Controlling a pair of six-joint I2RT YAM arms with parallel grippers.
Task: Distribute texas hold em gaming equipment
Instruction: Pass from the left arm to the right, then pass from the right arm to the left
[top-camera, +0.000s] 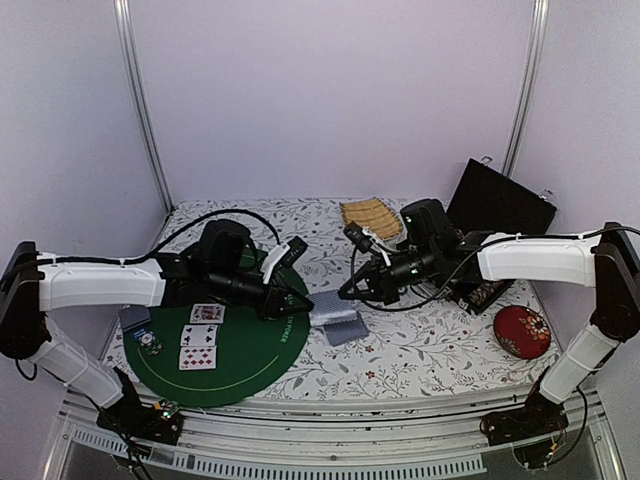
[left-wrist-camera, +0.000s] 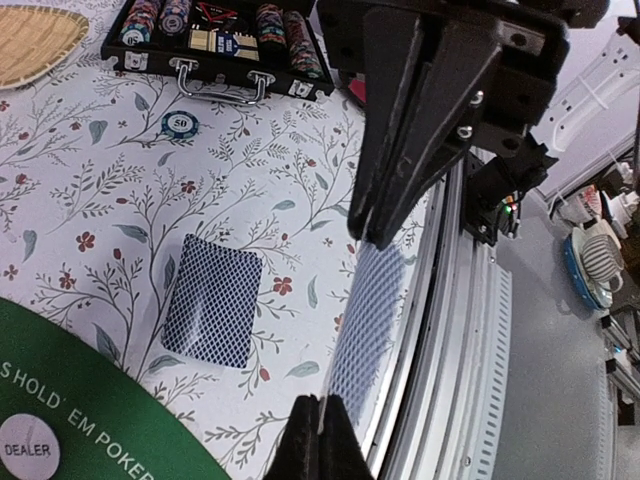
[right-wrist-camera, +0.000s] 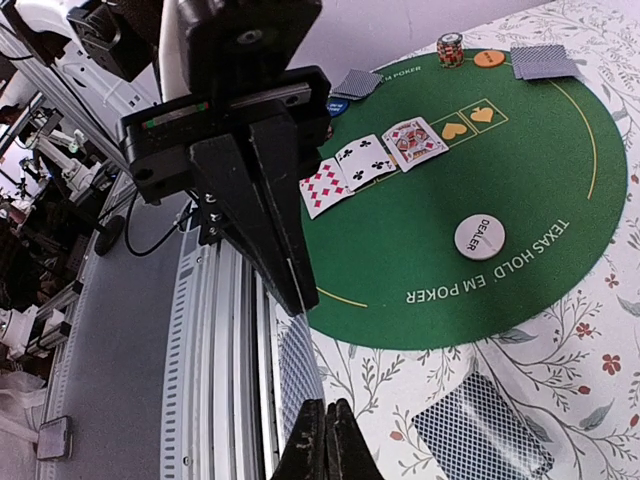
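Note:
One blue-backed playing card (left-wrist-camera: 372, 330) hangs face-down above the flowered tablecloth, pinched at both ends. My left gripper (left-wrist-camera: 320, 435) is shut on its near end and my right gripper (left-wrist-camera: 375, 235) is shut on its far end. The right wrist view has the same card (right-wrist-camera: 298, 375) between my right gripper (right-wrist-camera: 325, 440) and the left gripper (right-wrist-camera: 300, 290). Under it lies another face-down card (left-wrist-camera: 212, 300). Three face-up cards (top-camera: 200, 338) sit in a row on the green poker mat (top-camera: 250, 350), with a white dealer button (right-wrist-camera: 479, 237) and a chip stack (right-wrist-camera: 450, 47).
An open black chip case (left-wrist-camera: 220, 40) lies at the back right, a blue chip (left-wrist-camera: 180, 124) in front of it. The tan woven tray (top-camera: 372, 215) sits at the back. The red cushion (top-camera: 522, 330) rests at the right. Face-down cards (right-wrist-camera: 543, 62) lie on the mat's left.

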